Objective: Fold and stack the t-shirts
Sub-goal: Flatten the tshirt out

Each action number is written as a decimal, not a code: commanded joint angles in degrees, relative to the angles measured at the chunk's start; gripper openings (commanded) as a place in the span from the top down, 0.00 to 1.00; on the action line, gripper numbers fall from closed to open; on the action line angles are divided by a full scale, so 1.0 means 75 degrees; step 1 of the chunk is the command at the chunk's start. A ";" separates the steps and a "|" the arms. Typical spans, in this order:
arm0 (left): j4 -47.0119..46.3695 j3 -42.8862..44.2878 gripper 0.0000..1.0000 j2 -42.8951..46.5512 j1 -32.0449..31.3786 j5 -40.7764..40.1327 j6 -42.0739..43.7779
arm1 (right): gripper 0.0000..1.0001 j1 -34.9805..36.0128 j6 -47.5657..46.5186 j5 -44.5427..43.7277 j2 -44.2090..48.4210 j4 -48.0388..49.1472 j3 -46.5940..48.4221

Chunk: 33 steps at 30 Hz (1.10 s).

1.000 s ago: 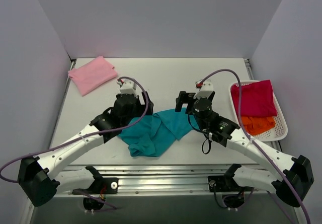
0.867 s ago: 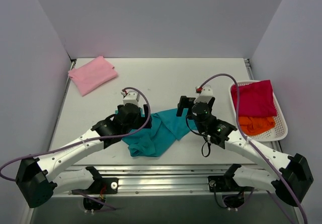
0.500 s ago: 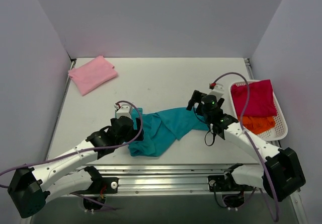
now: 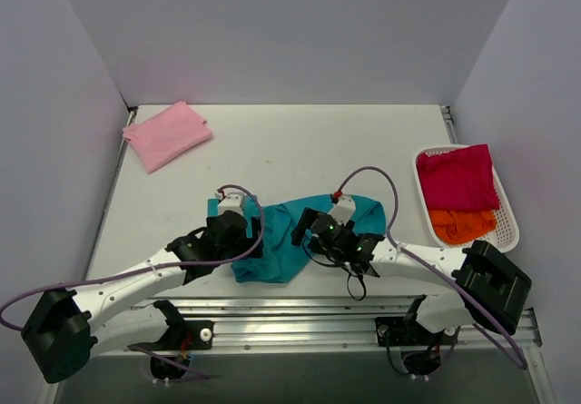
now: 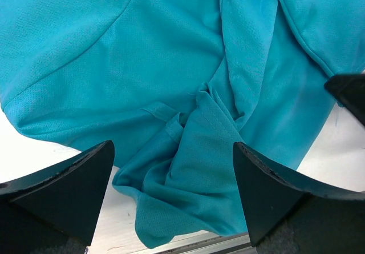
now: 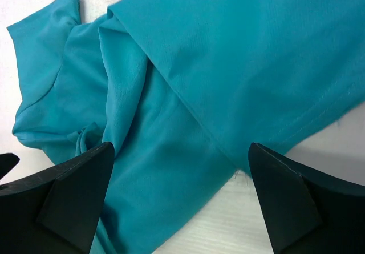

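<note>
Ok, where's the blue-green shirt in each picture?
Top external: the teal t-shirt lies crumpled at the front middle of the table.
Left wrist: the teal t-shirt fills most of the picture.
Right wrist: the teal t-shirt fills most of it too.
Shared landmark: white table showing at the shirt's edge.

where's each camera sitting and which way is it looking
Top external: above and behind the bases, facing down at the table; both arms, teal shirt, pink shirt, basket.
Left wrist: on the left arm, facing down at the teal shirt; open left gripper frames it.
Right wrist: likewise, open right gripper.
Shared: both wrists see the same teal shirt.
</note>
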<state>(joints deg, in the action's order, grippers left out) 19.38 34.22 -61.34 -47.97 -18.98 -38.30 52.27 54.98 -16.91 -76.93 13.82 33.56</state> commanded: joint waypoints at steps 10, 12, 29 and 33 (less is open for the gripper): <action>0.0100 -0.0062 0.06 0.0924 -0.0027 0.0058 0.0127 | 0.00 0.1269 0.2500 -0.2140 0.0576 -0.1468 -0.0665; 0.0124 -0.0109 0.06 0.0995 -0.0027 0.0047 0.0127 | 0.00 0.1280 0.2769 -0.2280 0.0740 -0.1701 -0.0794; -0.0099 -0.0132 0.06 0.0562 -0.0027 0.0012 0.0115 | 0.01 0.1257 0.2525 -0.2528 -0.0862 -0.0322 -0.0760; -0.0111 -0.0168 0.06 0.0608 -0.0027 0.0000 0.0092 | 0.05 0.1245 0.2466 -0.2410 -0.1064 -0.0203 -0.0655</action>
<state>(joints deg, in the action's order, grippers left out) 19.94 33.12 -57.17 -47.97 -18.81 -38.26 61.58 72.86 -37.36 -82.54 13.82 29.30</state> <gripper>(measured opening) 0.944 0.962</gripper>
